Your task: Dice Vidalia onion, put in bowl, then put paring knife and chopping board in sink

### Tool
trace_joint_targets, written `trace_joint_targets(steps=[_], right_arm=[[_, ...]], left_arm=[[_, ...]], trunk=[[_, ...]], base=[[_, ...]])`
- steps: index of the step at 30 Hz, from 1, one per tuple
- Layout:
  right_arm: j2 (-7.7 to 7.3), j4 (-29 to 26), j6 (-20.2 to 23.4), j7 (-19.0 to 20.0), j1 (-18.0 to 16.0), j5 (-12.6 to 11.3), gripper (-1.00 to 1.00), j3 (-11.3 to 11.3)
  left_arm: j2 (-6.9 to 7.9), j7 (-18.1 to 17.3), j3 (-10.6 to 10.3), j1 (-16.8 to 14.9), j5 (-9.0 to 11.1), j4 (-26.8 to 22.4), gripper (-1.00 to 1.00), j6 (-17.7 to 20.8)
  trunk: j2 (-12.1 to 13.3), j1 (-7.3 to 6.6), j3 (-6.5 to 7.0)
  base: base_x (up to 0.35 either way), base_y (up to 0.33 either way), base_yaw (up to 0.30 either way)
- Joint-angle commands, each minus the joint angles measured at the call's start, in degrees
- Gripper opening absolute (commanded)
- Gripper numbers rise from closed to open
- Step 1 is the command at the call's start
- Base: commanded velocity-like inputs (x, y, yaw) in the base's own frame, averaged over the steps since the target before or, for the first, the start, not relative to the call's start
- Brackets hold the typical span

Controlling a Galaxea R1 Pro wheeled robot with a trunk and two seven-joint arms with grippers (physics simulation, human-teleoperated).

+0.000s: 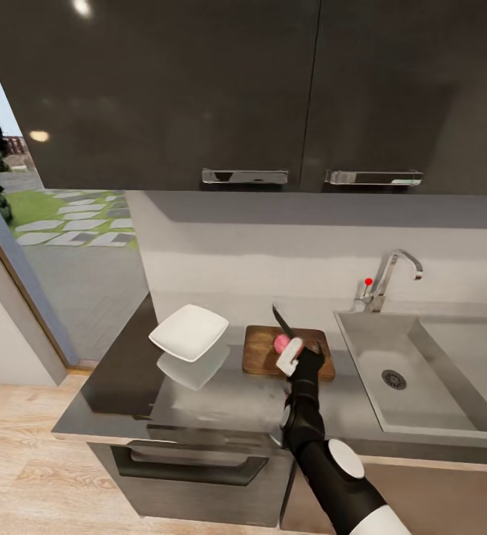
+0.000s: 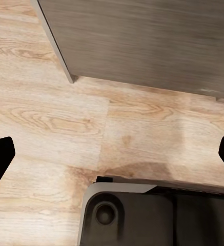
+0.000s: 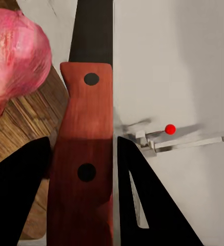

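Nearest, the left tool hangs low over the wood floor, its fingers spread wide apart and empty, kept clear of the work. Up on the bench, the right tool is clamped on the knife by its red handle, blade raised above the onion, likely poised for the first cut. The onion sits whole on the board. Left of the board, the bowl holds nothing. Farther right, the sink also lies bare.
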Motion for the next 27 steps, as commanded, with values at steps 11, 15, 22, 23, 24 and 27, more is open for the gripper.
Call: trace_joint_targets(steps=[11,15,22,23,24,27], right_arm=[[0.00,1.30,0.42,-0.07,-0.07,0.19,-1.00,1.26],[0.00,1.29,0.38,-0.07,-0.07,0.12,-1.00,1.22],[-0.32,1.31,0.35,-0.07,-0.07,0.10,-1.00,1.18],[-0.38,1.31,0.35,-0.07,-0.07,0.10,-1.00,1.18],[-0.47,1.31,0.35,-0.07,-0.07,0.10,-1.00,1.17],[-0.59,1.30,0.35,-0.07,-0.07,0.04,-1.00,1.17]], left_arm=[[-0.04,0.11,0.06,0.01,-0.06,0.00,1.00,-0.10],[-0.04,0.13,0.06,0.01,-0.06,0.00,1.00,-0.10],[-0.04,0.19,0.06,0.01,-0.06,0.00,1.00,-0.10],[-0.04,0.19,0.06,0.01,-0.06,0.00,1.00,-0.10],[-0.04,0.19,0.06,0.01,-0.06,0.00,1.00,-0.10],[-0.04,0.19,0.06,0.01,-0.06,0.00,1.00,-0.10]], trunk=[[-0.12,0.04,-0.11],[-0.12,0.04,-0.11],[-0.12,0.04,-0.11],[-0.12,0.04,-0.11],[-0.12,0.04,-0.11],[-0.12,0.04,-0.11]], base=[[0.000,0.000,0.000],[0.000,0.000,0.000],[0.000,0.000,0.000],[0.000,0.000,0.000],[0.000,-0.007,0.000],[0.000,-0.082,0.000]])
